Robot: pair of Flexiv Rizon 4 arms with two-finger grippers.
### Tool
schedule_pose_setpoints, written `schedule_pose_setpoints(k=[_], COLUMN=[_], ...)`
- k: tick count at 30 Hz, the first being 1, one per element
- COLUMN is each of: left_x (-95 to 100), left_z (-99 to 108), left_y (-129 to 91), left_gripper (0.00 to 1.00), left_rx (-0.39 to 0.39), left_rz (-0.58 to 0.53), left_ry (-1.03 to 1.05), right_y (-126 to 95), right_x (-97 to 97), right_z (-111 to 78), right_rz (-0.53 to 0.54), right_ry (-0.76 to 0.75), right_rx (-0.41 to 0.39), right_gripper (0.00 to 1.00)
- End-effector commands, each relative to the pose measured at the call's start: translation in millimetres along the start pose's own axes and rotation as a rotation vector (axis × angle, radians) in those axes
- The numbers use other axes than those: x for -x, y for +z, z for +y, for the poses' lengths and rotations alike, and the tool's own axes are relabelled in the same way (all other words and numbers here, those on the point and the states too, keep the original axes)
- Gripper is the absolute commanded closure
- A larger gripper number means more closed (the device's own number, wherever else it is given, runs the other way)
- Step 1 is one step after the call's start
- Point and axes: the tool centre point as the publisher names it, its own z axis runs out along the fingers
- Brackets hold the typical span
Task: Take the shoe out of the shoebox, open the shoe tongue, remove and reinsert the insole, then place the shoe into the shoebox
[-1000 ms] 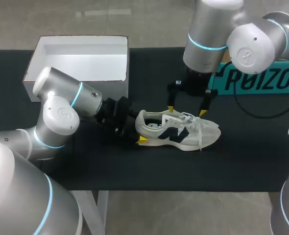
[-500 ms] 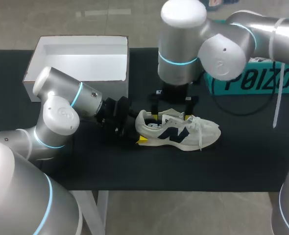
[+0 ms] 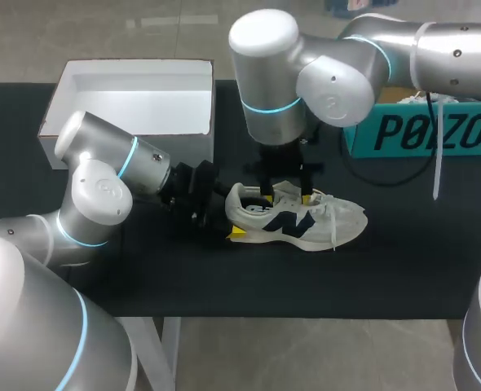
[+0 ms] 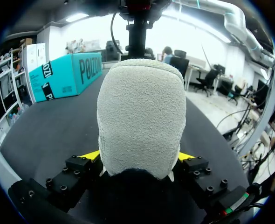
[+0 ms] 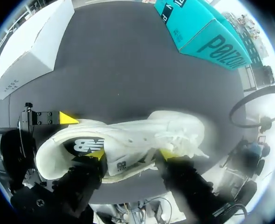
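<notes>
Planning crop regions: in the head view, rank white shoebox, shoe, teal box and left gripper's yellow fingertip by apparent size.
Largest: white shoebox.
Next, unranked: shoe and teal box, which is cropped and partly hidden.
Smallest: left gripper's yellow fingertip.

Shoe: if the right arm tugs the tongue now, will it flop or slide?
The shoe likely won't slide: the left gripper has its jaws clamped on the heel. The soft-looking upper will probably bend easily; loose laces may snag.

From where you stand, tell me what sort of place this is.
Likely a robot test bench: a black table, my left gripper clamping a shoe by the heel, and an open, empty white shoebox.
</notes>
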Motion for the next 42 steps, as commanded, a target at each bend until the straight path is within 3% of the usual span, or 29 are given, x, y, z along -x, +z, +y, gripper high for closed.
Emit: schedule_pose_setpoints(k=[1,6,13,25,32,38,40,41,42], left_x=[1.4,1.4,1.4,1.4,1.4,1.4,1.4,1.4,1.4], left_z=[1.7,1.7,1.7,1.7,1.7,1.7,1.7,1.7,1.7], left_y=[2.9,2.9,2.9,2.9,2.9,2.9,2.9,2.9,2.9], left_gripper=[1.00,1.00,1.00,1.00,1.00,1.00,1.00,1.00,1.00], left_rx=[0.000,0.000,0.000,0.000,0.000,0.000,0.000,0.000,0.000], left_rz=[0.001,0.001,0.001,0.001,0.001,0.001,0.001,0.001,0.001], left_ry=[0.001,0.001,0.001,0.001,0.001,0.001,0.001,0.001,0.001], right_y=[-14.4,-27.7,-23.4,-2.1,25.5,36.5,31.7,26.5,19.8], right_x=[17.9,30.3,59.3,133.7,137.7,133.2,131.4,131.5,131.0], right_z=[-4.2,-5.1,1.2,2.5,-0.8,-0.9,-1.5,-1.6,-1.8], right_rz=[0.007,0.047,0.176,0.119,0.126,0.164,0.162,0.162,0.151], right_ry=[0.012,0.011,0.055,0.223,0.244,0.240,0.238,0.238,0.244], right_rx=[0.012,0.000,-0.049,-0.092,-0.125,-0.146,-0.147,-0.146,-0.145], right_gripper=[1.00,1.00,1.00,1.00,1.00,1.00,0.52,0.00,0.00])
